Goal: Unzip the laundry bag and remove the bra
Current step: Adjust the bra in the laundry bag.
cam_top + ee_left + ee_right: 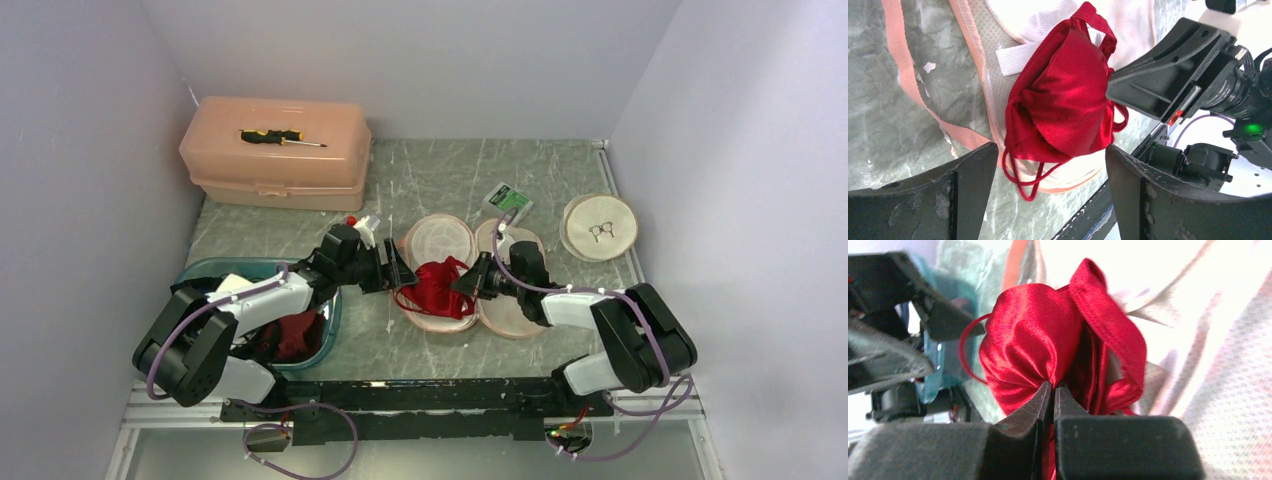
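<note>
Now you are pinching the bra (1033, 340) in your right pincer (1053, 387) atop the unzipped laundry bag (440, 238), left pincer (1050, 147) gaping wide, only lifting it clear remaining.

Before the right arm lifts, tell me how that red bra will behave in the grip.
Probably floppy: the bra bunches into folds where the right gripper pinches it, so it should droop once raised. Likely light, being thin fabric. Its sheen suggests it may slip from the pinch, and the loose straps could snag on the laundry bag.
</note>
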Tool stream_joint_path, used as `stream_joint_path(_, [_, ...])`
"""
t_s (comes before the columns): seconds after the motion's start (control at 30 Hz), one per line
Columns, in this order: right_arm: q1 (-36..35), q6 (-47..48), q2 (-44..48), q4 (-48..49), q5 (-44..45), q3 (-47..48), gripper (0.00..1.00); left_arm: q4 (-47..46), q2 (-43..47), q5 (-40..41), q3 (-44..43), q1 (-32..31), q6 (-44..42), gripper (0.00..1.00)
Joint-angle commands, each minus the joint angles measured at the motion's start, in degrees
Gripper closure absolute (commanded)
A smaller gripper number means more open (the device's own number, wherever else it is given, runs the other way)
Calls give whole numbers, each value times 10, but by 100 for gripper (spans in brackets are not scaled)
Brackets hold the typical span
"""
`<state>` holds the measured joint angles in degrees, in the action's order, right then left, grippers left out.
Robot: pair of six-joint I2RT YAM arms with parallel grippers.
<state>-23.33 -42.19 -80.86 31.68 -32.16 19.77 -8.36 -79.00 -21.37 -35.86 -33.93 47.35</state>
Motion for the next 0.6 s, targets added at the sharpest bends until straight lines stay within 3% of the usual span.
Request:
stream_joint_path(0.0, [1, 13, 14, -83, 119, 26, 87, 23, 20, 13, -18, 3, -27, 17])
stream_joint_path(0.13, [-1, 17, 69, -128, 170, 20, 60, 23, 16, 13, -20, 3, -28, 16])
stream_joint_path(0.27, [-2, 31, 126, -189, 189, 30, 47, 5, 2, 4, -16, 3, -19, 17])
stream_joint_path(0.47, [-9, 50, 229, -260, 202, 49, 41, -13, -2, -2, -16, 3, -10, 16])
stream_joint_path(0.57, [-12, 45, 258, -219, 141, 43, 50, -23, -6, -14, -18, 3, -1, 16])
